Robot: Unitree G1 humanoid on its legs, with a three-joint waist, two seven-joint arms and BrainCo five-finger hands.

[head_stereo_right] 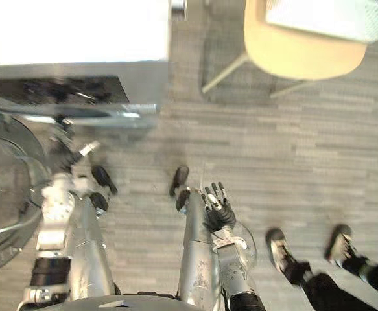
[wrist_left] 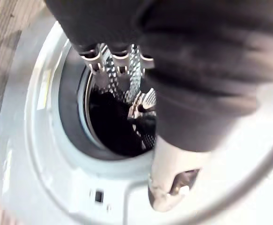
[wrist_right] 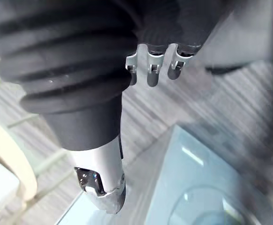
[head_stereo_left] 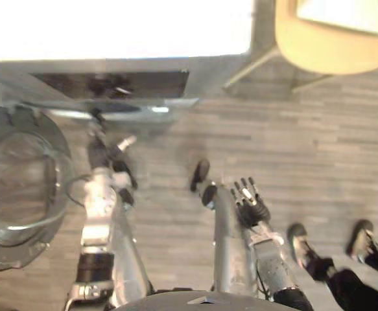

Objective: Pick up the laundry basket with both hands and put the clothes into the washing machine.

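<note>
The white washing machine (head_stereo_left: 111,39) stands at the upper left with its round glass door (head_stereo_left: 20,188) swung open towards me. My left hand (head_stereo_left: 106,155) reaches to the machine's front. In the left wrist view its fingers (wrist_left: 120,56) point straight towards a black-and-white patterned cloth (wrist_left: 143,101) that hangs in the mouth of the dark drum (wrist_left: 103,126), with the thumb (wrist_left: 171,185) held apart. My right hand (head_stereo_left: 250,206) hangs over the wooden floor at the centre, away from the machine, with straight fingers and nothing in it.
A beige chair (head_stereo_left: 331,45) stands at the upper right beside the machine. A person's shoes (head_stereo_left: 302,243) are on the floor at the lower right, close to my right arm. Grey plank floor (head_stereo_left: 292,149) lies between the machine and the chair.
</note>
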